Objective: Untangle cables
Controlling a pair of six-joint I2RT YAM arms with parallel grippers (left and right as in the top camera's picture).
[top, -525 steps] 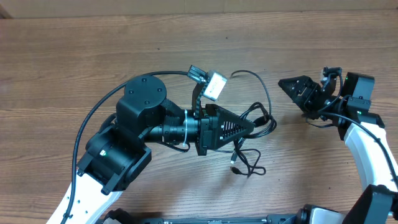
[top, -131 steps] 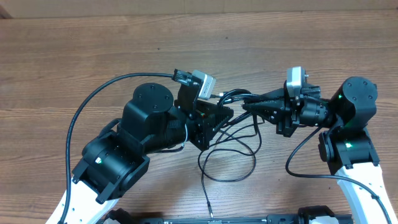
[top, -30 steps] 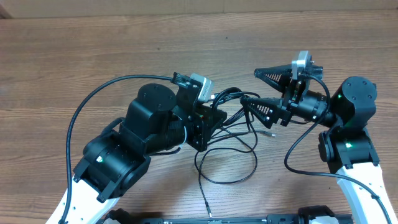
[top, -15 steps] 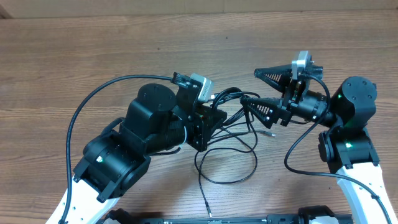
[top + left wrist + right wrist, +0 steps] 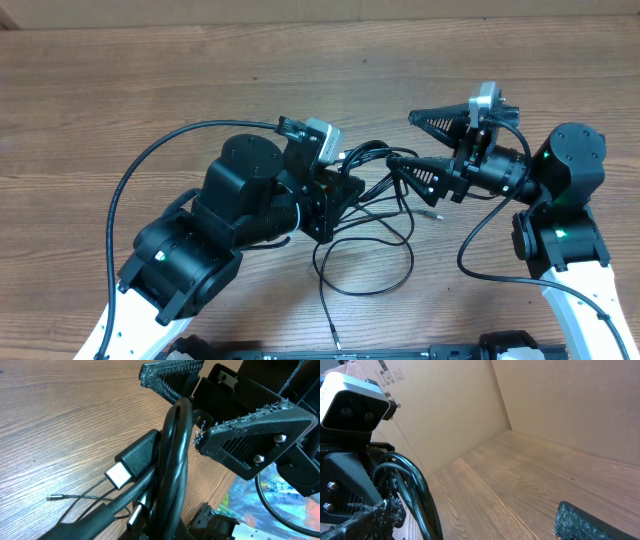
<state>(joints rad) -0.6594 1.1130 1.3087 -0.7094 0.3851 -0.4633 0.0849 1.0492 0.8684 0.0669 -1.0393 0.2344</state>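
Cables (image 5: pixel 372 152): black bundle at mid-table, pinched in the closed left gripper (image 5: pixel 350 188), with loose loops trailing toward the near edge of the wooden table (image 5: pixel 150 90). Left arm pointing rightward. Right gripper (image 5: pixel 400 138): jaws spread wide, levelled leftward, tips just beside the bundle.
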